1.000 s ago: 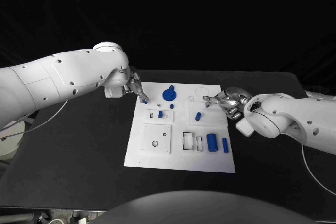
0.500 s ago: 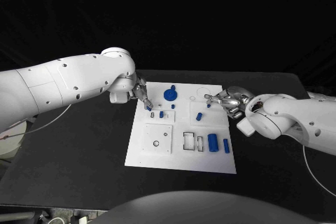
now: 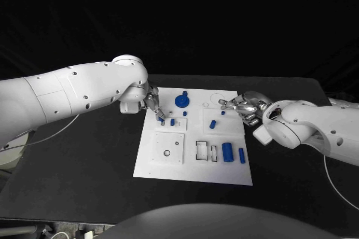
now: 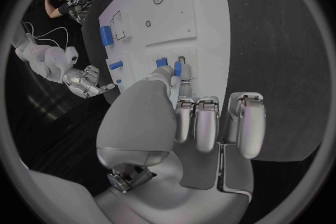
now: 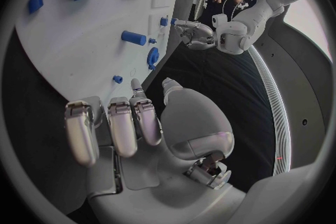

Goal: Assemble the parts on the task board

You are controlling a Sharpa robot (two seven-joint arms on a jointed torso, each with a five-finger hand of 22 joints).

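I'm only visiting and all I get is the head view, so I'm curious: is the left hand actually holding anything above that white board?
Observer: Yes. In the left wrist view, the left hand pinches a small blue part between its thumb and a finger, close over the task board.
Operator: And the other one?
Observer: In the right wrist view, the right hand holds nothing. A small blue peg sits on the board just beyond its fingertips.
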